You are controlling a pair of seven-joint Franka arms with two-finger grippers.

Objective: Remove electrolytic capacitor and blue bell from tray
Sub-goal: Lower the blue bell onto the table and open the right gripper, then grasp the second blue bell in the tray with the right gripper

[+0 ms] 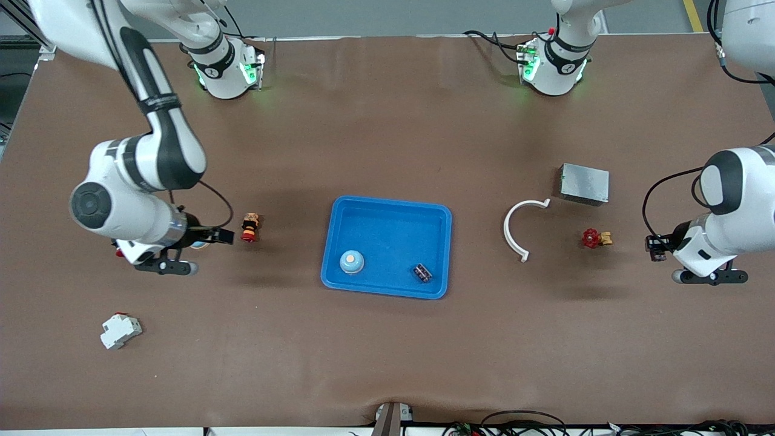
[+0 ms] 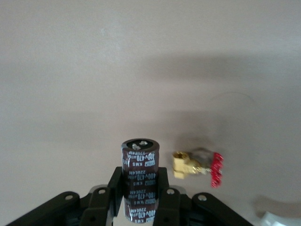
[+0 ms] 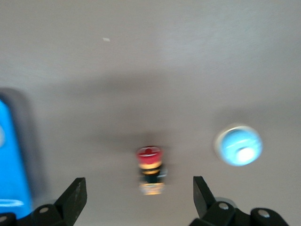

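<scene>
Left hand [image 2: 140, 188] clamps a capacitor [image 2: 139, 169] over the table [image 1: 387, 351] at the tray's [image 1: 387, 209] three o'clock, for setting down; right hand [image 3: 138, 188] gapes empty at nine o'clock, blue bell [image 3: 237, 145] on the table nearby.

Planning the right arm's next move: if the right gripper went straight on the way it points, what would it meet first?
Probably the red button, lying straight ahead in line with the open right gripper; height is unclear, so it might pass over it.
</scene>
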